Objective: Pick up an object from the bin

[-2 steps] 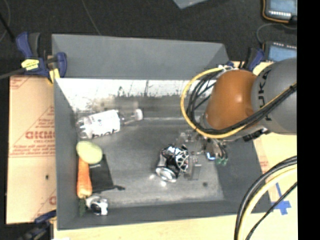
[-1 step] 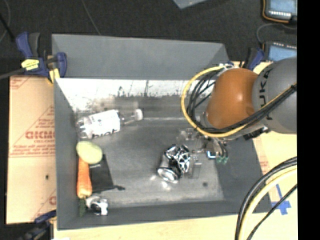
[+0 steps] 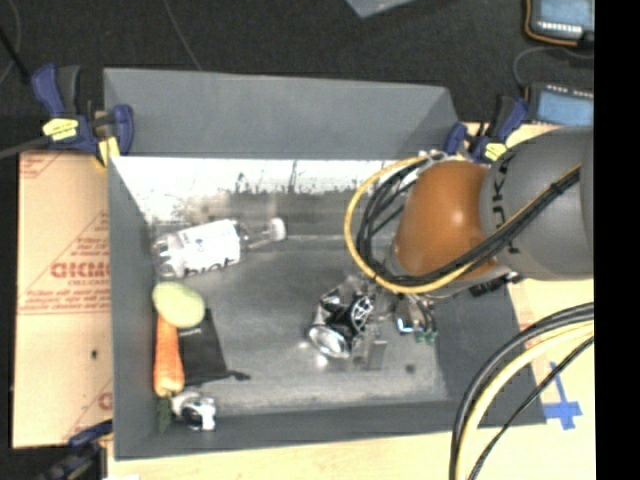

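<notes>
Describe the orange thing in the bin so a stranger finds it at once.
Start at the left wall of the grey bin. Along it, just below the pale green disc, lies a carrot, with a flat black piece at its side. It is the only orange, tapered thing lying in the bin.
</notes>
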`<state>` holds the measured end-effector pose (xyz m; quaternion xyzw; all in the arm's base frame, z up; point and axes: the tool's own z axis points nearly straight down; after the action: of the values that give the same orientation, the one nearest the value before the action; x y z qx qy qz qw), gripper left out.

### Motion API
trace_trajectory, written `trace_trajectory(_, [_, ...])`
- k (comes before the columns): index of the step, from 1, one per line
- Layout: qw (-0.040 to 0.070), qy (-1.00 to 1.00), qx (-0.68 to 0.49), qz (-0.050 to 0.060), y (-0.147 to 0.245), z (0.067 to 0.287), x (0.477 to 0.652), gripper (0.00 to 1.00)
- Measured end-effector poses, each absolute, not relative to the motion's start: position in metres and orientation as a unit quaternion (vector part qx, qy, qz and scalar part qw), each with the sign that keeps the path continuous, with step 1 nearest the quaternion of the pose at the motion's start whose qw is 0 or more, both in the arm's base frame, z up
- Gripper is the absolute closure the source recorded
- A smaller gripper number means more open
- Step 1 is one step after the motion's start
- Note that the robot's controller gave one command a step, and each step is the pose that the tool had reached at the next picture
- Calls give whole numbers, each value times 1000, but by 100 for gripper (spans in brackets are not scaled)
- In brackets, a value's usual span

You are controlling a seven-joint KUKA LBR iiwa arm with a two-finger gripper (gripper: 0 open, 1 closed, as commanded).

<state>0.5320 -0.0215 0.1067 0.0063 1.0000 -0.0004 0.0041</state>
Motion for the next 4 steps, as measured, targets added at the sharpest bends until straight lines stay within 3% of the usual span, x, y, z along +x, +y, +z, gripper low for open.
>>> trace_trajectory(1, [5, 998, 70, 0, -10, 74, 526, 100])
trace_trajectory(2, [5, 998, 70, 0, -10, 74, 526, 100])
trace_trajectory(3, [6, 997, 76, 0, -19, 155, 540, 100])
trace_trajectory(4, [6, 997, 76, 0, -19, 155, 540, 100])
